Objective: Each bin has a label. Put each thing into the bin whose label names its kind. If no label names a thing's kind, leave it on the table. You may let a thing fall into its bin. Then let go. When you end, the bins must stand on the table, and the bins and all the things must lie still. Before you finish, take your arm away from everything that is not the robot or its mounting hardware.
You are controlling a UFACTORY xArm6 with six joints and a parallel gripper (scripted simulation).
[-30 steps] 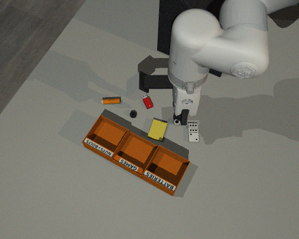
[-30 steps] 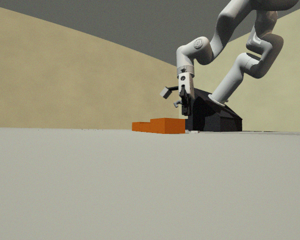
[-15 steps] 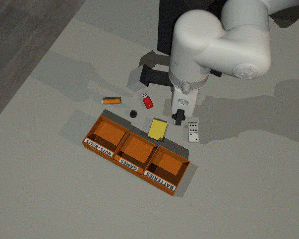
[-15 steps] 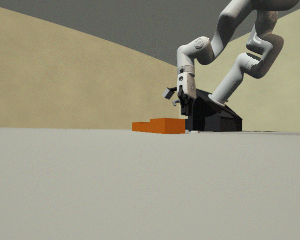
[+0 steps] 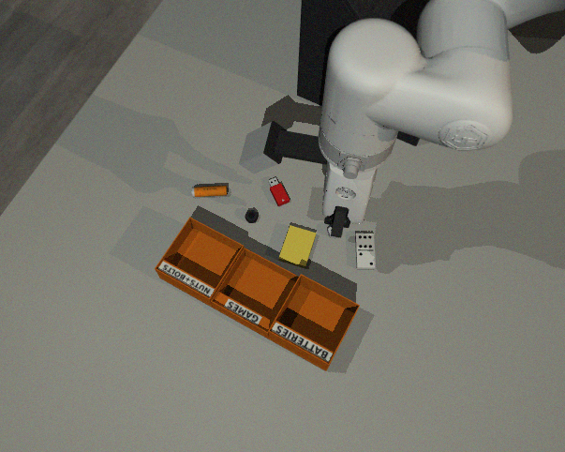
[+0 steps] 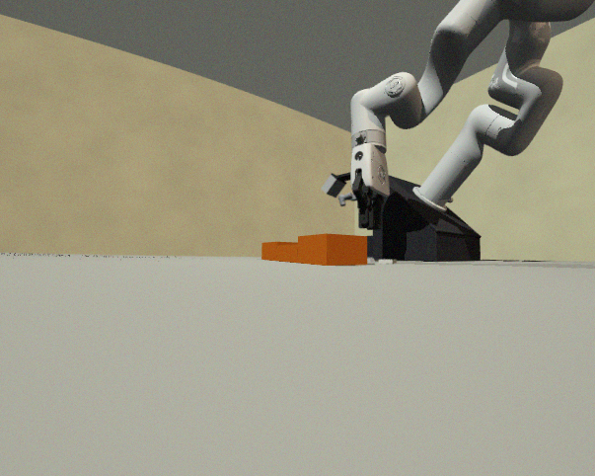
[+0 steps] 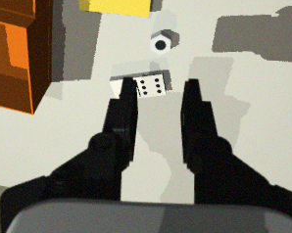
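Gripper [image 5: 337, 224] partly open, nothing between the fingers, hanging low just beside the white domino [image 5: 364, 249]. On the table also a yellow pad [image 5: 297, 243], red USB stick [image 5: 278, 190], orange battery [image 5: 210, 189] and black nut [image 5: 251, 214]; all three orange bins [image 5: 258, 287] without contents.

From the exterior view, gripper [image 6: 367, 217] above the table behind the bins [image 6: 318, 249].

At the wrist, gripper [image 7: 159, 113] apart over bare table, domino [image 7: 146, 85] just past the left fingertip, a pale hex nut [image 7: 163, 43] beyond.
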